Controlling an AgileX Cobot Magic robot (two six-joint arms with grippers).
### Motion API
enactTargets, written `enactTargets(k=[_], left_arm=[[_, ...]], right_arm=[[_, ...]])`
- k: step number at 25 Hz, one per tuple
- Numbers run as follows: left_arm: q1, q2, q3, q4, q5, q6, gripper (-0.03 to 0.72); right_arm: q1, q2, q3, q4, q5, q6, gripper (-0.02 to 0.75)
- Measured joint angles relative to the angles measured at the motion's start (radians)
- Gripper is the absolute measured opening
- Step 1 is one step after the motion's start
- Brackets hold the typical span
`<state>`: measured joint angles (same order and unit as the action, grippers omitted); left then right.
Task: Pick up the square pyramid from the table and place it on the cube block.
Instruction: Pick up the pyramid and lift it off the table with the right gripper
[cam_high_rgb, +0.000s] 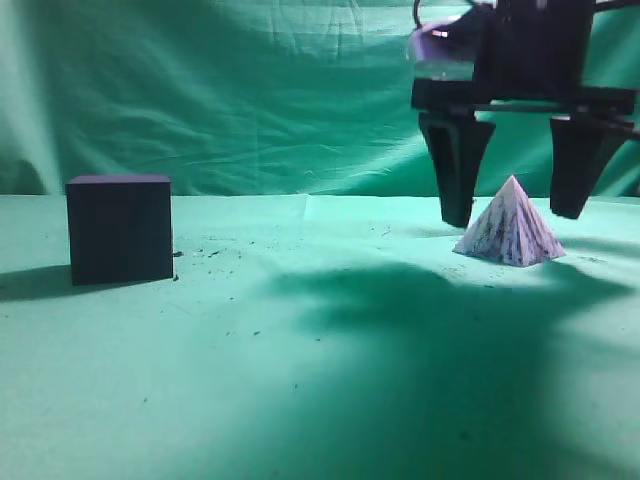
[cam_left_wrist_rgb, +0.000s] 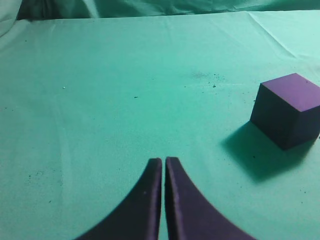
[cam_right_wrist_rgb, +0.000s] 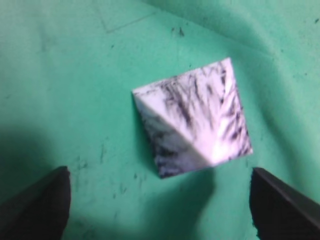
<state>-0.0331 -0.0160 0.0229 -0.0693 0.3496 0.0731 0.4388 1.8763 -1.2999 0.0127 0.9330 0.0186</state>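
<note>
The square pyramid (cam_high_rgb: 510, 232), pale lilac-white with dark streaks, stands on the green table (cam_high_rgb: 300, 380) at the right. It also shows in the right wrist view (cam_right_wrist_rgb: 195, 122). My right gripper (cam_high_rgb: 515, 205) is open and hangs over it, one finger on each side of the tip, touching nothing; in the right wrist view (cam_right_wrist_rgb: 160, 200) both fingertips sit wide apart below the pyramid. The dark cube block (cam_high_rgb: 120, 228) stands at the left, also in the left wrist view (cam_left_wrist_rgb: 289, 109). My left gripper (cam_left_wrist_rgb: 163, 165) is shut and empty, low over the cloth, left of the cube.
A green cloth backdrop (cam_high_rgb: 250, 90) hangs behind the table. Small dark crumbs (cam_high_rgb: 215, 252) lie on the cloth near the cube and around the pyramid. The arm's shadow (cam_high_rgb: 420, 300) falls across the middle of the table.
</note>
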Motion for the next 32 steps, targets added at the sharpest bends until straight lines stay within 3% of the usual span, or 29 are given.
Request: enactTargets(k=[13, 18, 20, 32], left_arm=[[0.000, 0.000, 0.000, 0.000, 0.000, 0.000, 0.000], [0.000, 0.000, 0.000, 0.000, 0.000, 0.000, 0.000], [0.000, 0.000, 0.000, 0.000, 0.000, 0.000, 0.000], [0.000, 0.000, 0.000, 0.000, 0.000, 0.000, 0.000]], right_arm=[[-0.018, 0.111, -0.044, -0.065, -0.046, 0.028, 0.645], [-0.039, 0.111, -0.046, -0.066, -0.054, 0.028, 0.411], [-0.041, 0.110, -0.048, -0.066, -0.045, 0.028, 0.361], [-0.041, 0.078, -0.053, -0.066, -0.025, 0.028, 0.377]])
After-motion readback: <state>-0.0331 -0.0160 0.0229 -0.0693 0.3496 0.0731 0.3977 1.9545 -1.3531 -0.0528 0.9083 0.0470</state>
